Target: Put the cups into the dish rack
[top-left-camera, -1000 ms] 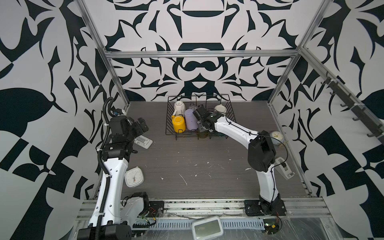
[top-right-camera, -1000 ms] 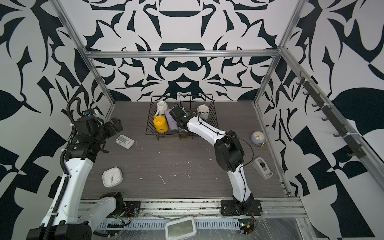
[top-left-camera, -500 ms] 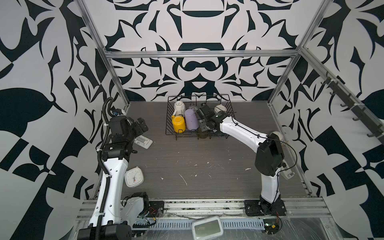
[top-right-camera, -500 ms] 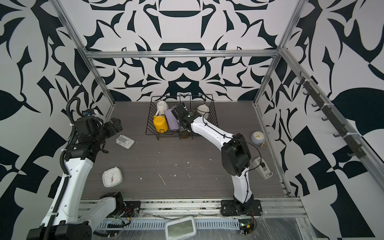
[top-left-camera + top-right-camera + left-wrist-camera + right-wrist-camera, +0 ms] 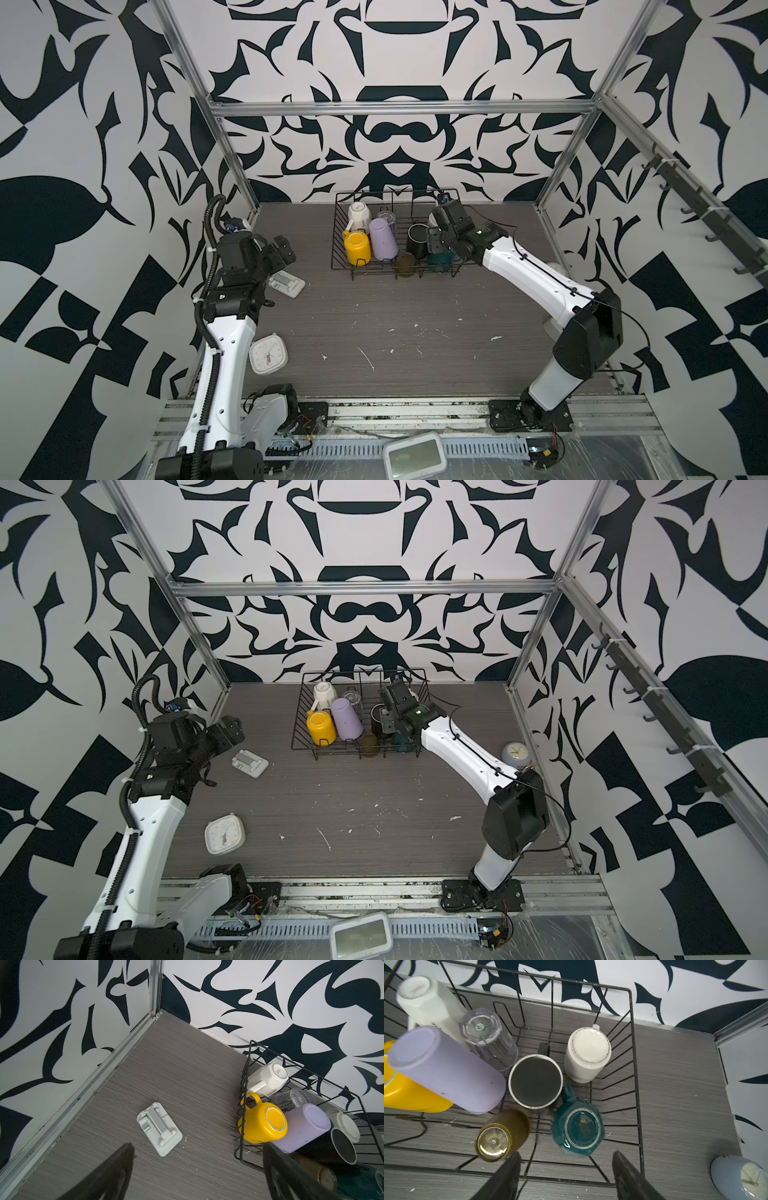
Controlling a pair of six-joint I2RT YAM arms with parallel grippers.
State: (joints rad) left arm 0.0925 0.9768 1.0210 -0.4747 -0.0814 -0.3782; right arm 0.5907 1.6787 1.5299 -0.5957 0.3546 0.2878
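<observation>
Rack check. Black wire rectangular dish rack (image 5: 399,208) at far centre of grey wood-grain table (image 5: 415,332), close to back wall in both top views. Holds all eight cups.

- At left end: faceted white mug (image 5: 425,1001) and yellow mug (image 5: 404,1095), both tipped over, bases raised.
- Next over: clear ribbed glass (image 5: 488,1039), inverted and leaning, and lilac tumbler (image 5: 446,1068), leaning against yellow mug.
- Middle: black mug (image 5: 535,1081) standing on end; base or mouth uppermost, cannot tell.
- Toward right end: plain white mug (image 5: 587,1055), upside down.
- Along near edge: amber glass (image 5: 502,1136), tilted, base up, and teal faceted mug (image 5: 578,1130), inverted, handle just beside black mug.

Right gripper (image 5: 566,1178) over near right corner of rack, above teal mug; jaws parted, nothing between them, clear of every cup.

Left gripper (image 5: 197,1178) well apart from rack at left side of table; jaws spread wide, empty, near white folding plastic stand (image 5: 159,1128) lying flat.

Also on table, both outside rack: white square clock (image 5: 269,354) near left arm's base; round pale-blue clock (image 5: 739,1178) by right wall.
</observation>
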